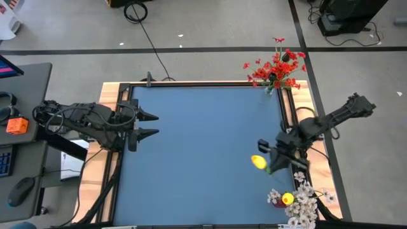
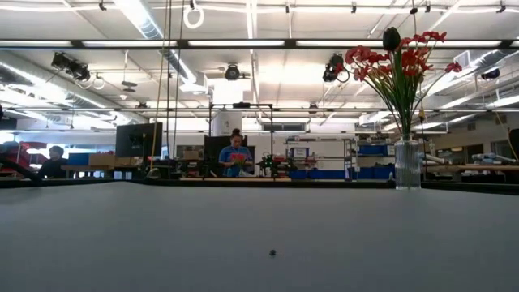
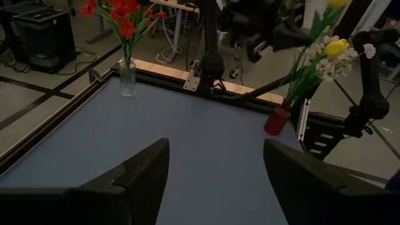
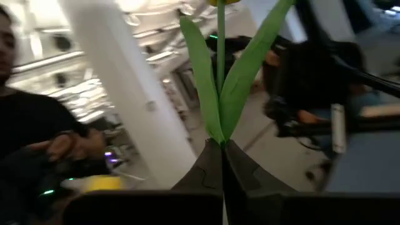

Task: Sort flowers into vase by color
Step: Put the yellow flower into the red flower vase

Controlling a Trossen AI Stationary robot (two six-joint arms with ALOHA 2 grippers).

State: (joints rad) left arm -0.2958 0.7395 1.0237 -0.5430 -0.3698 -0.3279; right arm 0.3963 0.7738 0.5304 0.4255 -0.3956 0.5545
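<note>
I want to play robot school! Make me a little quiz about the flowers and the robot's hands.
1. True or false: the right gripper is shut on a yellow tulip.
2. Which colour are the flowers in the clear vase? A) red B) yellow C) blue
3. Fill in: the left gripper is ____ and holds nothing.

Key: 1 true. 2 A, red flowers. 3 open.
</note>
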